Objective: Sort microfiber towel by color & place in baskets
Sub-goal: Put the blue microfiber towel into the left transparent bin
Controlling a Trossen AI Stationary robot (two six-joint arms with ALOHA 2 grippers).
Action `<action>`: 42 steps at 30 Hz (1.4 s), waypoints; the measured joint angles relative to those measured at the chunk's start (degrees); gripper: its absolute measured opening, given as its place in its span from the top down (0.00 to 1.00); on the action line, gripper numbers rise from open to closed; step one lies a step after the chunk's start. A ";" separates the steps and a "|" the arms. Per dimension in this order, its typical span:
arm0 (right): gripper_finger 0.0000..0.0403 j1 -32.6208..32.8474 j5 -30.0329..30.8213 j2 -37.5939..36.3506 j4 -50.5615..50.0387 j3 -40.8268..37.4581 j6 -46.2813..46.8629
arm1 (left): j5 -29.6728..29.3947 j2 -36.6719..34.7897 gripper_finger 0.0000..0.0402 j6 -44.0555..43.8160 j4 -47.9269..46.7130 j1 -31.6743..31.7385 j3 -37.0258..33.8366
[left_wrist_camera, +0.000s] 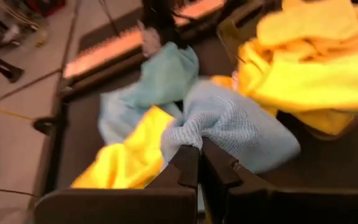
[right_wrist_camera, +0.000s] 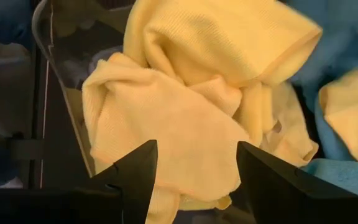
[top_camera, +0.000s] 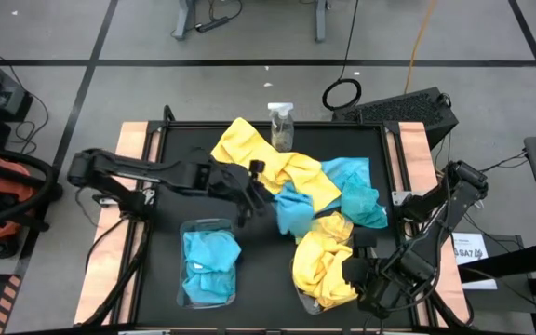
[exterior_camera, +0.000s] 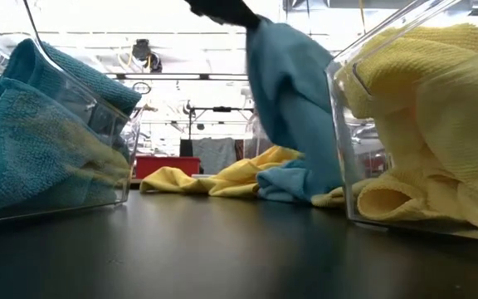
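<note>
A turquoise towel (top_camera: 293, 212) hangs from my left gripper (top_camera: 252, 193), which is shut on it above the middle of the table. More yellow towels (top_camera: 249, 149) and turquoise towels (top_camera: 356, 191) lie heaped behind it. The near-left basket (top_camera: 182, 284) holds turquoise towels (exterior_camera: 40, 133). The near-right basket (exterior_camera: 343, 124) is heaped with yellow towels (right_wrist_camera: 185, 118). My right gripper (right_wrist_camera: 194, 180) stands open just above those yellow towels, touching none. My left gripper pinches a bunched fold of the turquoise towel (left_wrist_camera: 188, 142) between its two shut fingers. The fingers come slanting down from the table's left. The towel hangs slack below them (exterior_camera: 289, 100), and its lower end (exterior_camera: 293, 187) still rests on the pile.
A small clear spray bottle (top_camera: 281, 126) stands upright at the far edge behind the pile. Wooden rails (top_camera: 133, 149) run along the table's left and right sides. Bare black tabletop (exterior_camera: 222, 249) lies between the two baskets at the near side.
</note>
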 joint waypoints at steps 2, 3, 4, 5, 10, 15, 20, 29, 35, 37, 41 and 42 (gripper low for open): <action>0.47 0.00 1.01 0.00 -0.11 0.00 -0.02 | -0.37 -2.70 1.00 0.00 -1.61 0.00 0.00; 0.47 0.00 1.55 0.00 -0.27 0.00 -0.05 | -0.39 -4.06 1.00 -0.02 -1.98 0.00 0.00; 0.47 0.00 2.07 0.00 -0.31 0.00 -0.15 | -0.39 -5.41 1.00 0.00 -2.71 0.00 0.00; 0.47 0.00 2.71 0.00 -0.40 0.00 -0.15 | -0.38 -6.69 1.00 0.00 -3.70 0.00 0.00; 0.47 0.00 4.82 0.00 -1.17 0.00 -0.17 | -0.37 -13.26 1.00 -0.43 -7.42 -0.83 0.00; 0.47 0.00 5.71 0.00 -2.83 -0.02 -0.15 | -0.41 -18.88 1.00 -1.22 -8.89 -2.60 0.00; 0.47 0.00 6.67 0.00 -2.98 -0.02 -0.17 | -0.40 -23.56 1.00 -1.95 -10.53 -4.68 0.00; 0.47 -0.07 7.83 0.00 -2.99 -0.02 -0.60 | -0.38 -29.68 1.00 -4.01 -19.33 -7.49 0.00; 0.47 -0.07 8.17 0.00 -2.95 -0.02 -0.98 | -0.03 -32.43 1.00 -6.74 -25.97 -9.29 0.00; 0.47 -0.07 8.17 0.00 -2.95 -0.02 -0.96 | 0.28 -33.18 1.00 -7.91 -27.23 -10.07 0.00; 0.47 -0.07 8.17 0.00 -2.92 -0.02 -0.94 | 3.30 -34.58 1.00 -9.69 -28.77 -11.88 0.00; 0.47 -0.16 8.16 0.00 -2.92 -0.02 -0.95 | 3.85 -34.82 1.00 -10.32 -29.25 -12.32 0.00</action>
